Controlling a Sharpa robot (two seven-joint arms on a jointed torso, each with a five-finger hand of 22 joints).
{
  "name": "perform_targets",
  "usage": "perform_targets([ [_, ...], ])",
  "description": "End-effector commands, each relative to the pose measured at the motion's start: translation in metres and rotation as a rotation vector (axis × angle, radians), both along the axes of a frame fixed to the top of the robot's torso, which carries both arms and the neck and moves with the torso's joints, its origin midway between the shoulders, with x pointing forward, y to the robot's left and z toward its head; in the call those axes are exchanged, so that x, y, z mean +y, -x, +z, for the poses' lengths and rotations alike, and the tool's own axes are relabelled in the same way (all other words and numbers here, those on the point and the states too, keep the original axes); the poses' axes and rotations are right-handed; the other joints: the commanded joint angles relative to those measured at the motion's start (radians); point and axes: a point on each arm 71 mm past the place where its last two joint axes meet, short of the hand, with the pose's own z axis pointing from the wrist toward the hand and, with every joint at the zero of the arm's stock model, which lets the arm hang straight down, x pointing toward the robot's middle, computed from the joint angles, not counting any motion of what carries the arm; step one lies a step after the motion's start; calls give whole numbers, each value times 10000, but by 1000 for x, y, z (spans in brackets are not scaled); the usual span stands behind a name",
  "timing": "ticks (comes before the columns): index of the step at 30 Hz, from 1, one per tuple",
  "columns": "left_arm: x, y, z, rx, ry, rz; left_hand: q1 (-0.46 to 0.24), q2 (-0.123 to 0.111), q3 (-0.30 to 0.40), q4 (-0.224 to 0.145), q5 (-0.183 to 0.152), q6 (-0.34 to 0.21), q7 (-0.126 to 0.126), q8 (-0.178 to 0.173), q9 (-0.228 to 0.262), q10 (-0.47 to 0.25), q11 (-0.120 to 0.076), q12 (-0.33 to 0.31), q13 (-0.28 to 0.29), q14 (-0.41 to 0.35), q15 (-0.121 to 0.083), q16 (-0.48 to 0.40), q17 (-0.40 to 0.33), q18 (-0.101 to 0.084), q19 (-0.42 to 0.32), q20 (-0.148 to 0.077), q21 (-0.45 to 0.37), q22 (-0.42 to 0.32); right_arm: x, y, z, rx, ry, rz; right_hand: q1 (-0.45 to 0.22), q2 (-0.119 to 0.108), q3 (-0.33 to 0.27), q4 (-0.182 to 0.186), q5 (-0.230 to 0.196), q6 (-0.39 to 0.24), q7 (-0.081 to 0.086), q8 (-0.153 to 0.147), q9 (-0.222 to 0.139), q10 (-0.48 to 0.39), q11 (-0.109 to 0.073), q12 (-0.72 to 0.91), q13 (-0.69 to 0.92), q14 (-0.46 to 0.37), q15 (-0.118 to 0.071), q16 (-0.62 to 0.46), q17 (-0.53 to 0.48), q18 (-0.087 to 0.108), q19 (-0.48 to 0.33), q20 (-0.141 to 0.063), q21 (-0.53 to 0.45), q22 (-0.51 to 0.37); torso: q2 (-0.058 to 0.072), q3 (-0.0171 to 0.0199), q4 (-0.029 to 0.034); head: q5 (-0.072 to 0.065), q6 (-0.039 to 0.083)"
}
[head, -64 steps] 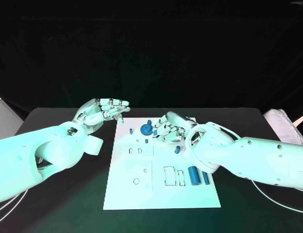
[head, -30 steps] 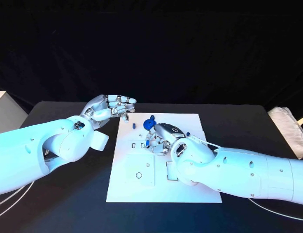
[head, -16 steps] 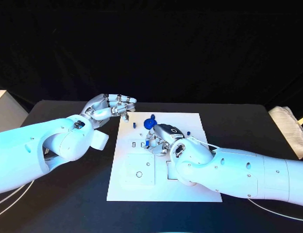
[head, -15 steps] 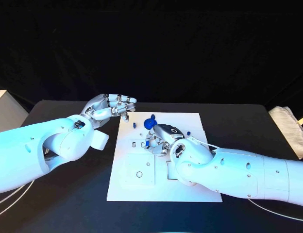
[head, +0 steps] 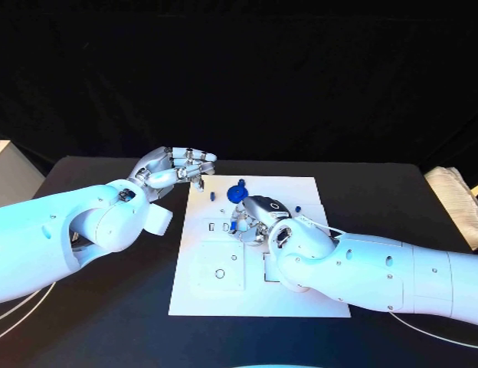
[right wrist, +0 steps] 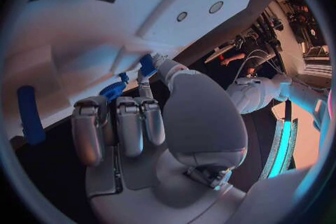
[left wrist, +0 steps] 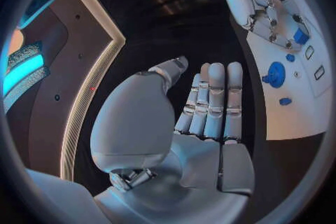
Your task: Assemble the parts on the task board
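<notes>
White task board point(head: 211, 287) flat mid-table — small blue parts point(head: 237, 194) at far end.

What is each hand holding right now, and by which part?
The left hand holds nothing, its fingers straight beside the task board. The right hand pinches a small blue part at its fingertips over the board; where on the part cannot be told.

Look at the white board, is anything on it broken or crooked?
Nothing stands out. The board lies flat and whole, the blue wheel sits near its far edge, and the right hand holds a small blue part over it.
</notes>
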Motion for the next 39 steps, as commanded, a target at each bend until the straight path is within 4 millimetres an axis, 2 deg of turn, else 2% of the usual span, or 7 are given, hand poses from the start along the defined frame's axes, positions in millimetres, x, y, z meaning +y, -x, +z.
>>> perform_targets([
  [1,-2,1,1,-44,32,-217,56,38,-12,52,14,-58,9,59,15,-65,17,68,15,65,-9,46,13,148,58,-29,63,17,2,1,0,-79,22,162,11,-80,30,-23,38,-71,0,-55,-22,1031,79,27,2622,1078,65,37,2635,-142,1081,64,54,2630,-7,11,6,-3,-43],
  [23,-2,1,1,-30,22,-216,61,32,-3,55,14,-82,21,70,17,-130,30,72,11,59,2,85,31,147,59,-24,77,19,4,1,-3,8,44,322,-107,-362,30,-76,37,-570,239,-339,-181,788,293,-304,2381,1078,250,37,2635,-142,1081,230,54,2630,1,24,-6,22,-44],
  [39,-2,1,1,-25,16,-210,57,32,-1,60,14,-89,25,74,18,-152,36,70,8,55,6,96,36,146,58,-21,81,20,4,2,-3,48,40,354,-109,-415,16,-92,37,-646,273,-386,-208,726,324,-387,2321,1078,279,37,2635,-137,1071,259,36,2615,2,25,2,14,-55],
])
